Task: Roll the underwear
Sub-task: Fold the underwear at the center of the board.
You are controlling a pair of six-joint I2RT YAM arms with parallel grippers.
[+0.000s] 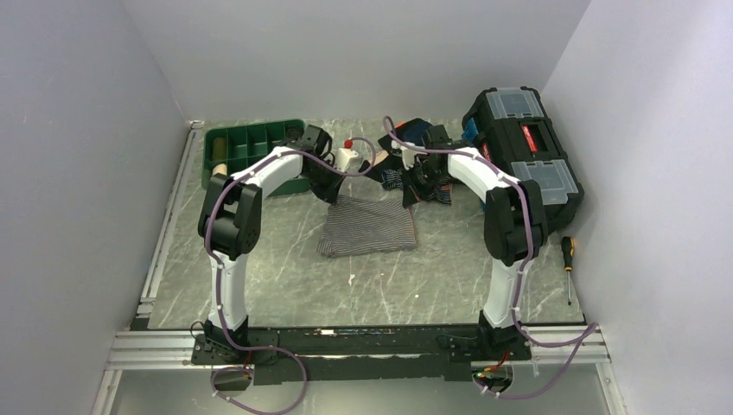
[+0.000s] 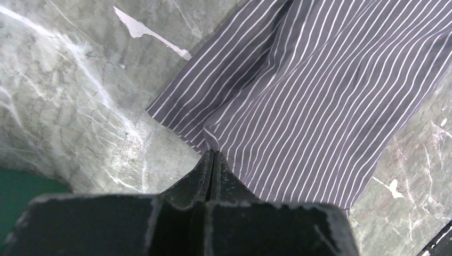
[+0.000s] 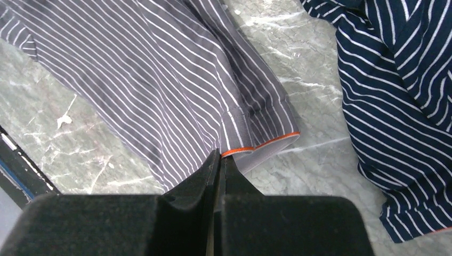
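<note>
- Our left gripper (image 2: 213,156) has its jaws pressed together on one corner of the underwear (image 2: 320,90), pinching the thin cloth at its edge.
- Our right gripper (image 3: 219,157) is closed the same way on the orange-trimmed waistband corner.
- The underwear lies flat and spread out mid-table (image 1: 285,285), near a navy striped garment (image 3: 410,96).
- We judge the task barely begun: the far edge is gripped, no turn of a roll shows, and all the rolling remains.

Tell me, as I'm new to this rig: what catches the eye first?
The grey striped underwear lies spread centrally, with the left claw and right claw shut on its far corners. A black toolbox stands at the far right, a green tray at the far left.
</note>
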